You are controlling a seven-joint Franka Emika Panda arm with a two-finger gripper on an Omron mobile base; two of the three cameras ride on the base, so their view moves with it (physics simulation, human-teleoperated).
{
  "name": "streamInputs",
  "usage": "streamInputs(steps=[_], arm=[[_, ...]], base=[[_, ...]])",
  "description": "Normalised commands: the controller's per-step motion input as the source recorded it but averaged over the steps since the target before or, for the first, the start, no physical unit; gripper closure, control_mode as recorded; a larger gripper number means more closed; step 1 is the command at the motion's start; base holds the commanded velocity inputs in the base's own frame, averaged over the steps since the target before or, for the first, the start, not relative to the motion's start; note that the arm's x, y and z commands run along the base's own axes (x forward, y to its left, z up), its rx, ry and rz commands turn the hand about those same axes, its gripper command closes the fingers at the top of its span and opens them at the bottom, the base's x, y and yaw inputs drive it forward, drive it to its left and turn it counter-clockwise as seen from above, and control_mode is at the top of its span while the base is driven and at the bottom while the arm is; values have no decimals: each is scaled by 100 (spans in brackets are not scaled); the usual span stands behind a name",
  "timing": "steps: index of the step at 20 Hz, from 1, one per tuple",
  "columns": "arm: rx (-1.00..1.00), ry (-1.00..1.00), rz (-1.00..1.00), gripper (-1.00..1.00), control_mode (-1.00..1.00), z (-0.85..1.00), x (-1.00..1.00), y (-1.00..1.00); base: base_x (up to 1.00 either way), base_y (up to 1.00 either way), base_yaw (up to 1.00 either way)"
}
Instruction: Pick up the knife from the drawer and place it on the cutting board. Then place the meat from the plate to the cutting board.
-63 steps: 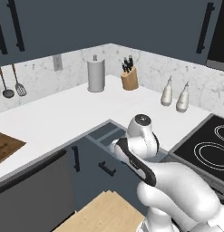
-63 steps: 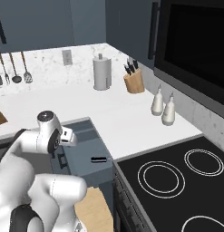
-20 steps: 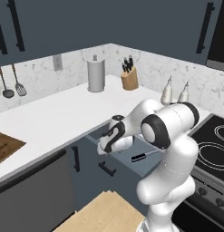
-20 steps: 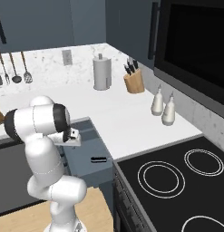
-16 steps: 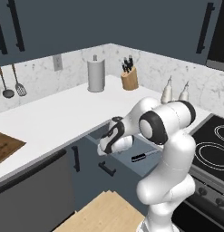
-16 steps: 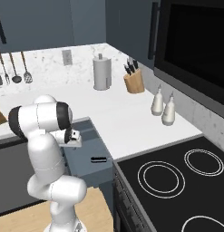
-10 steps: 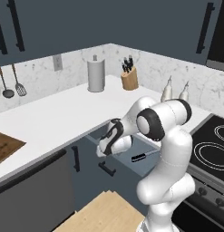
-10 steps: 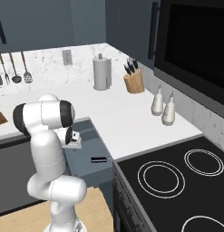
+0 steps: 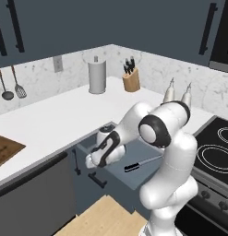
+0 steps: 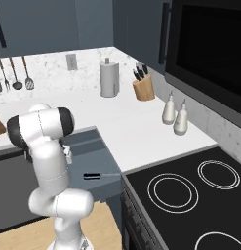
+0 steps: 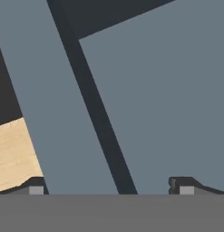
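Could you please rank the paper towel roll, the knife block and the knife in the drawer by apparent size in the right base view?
1. paper towel roll
2. knife block
3. knife, though it lies nearer the camera.

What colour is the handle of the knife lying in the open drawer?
Black, on the knife in the drawer; clearest in the left base view.

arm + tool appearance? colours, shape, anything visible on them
Glossy white rounded arm links with dark bands at the joints. The wrist section and hand are white with dark trim. The tool has two small dark finger tips with pale grey pads. No cables or markings can be made out.
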Motion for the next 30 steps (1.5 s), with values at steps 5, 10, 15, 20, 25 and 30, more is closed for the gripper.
streamInputs(steps=[5, 10, 15, 20, 25, 30], arm=[[0, 2, 3, -100, -100, -51, -93, 100], [0, 2, 1, -100, -100, 2, -71, 56], [2, -1, -2, -100, -100, 93, -37, -43], [1, -1, -3, -100, -100, 63, -26, -73], [0, -7, -13, -100, -100, 21, -16, -70], [0, -12, -29, -100, -100, 6, 0, -45]], base=[[0, 0, 0], [0, 0, 0], [0, 0, 0], [0, 0, 0], [0, 0, 0], [0, 0, 0]])
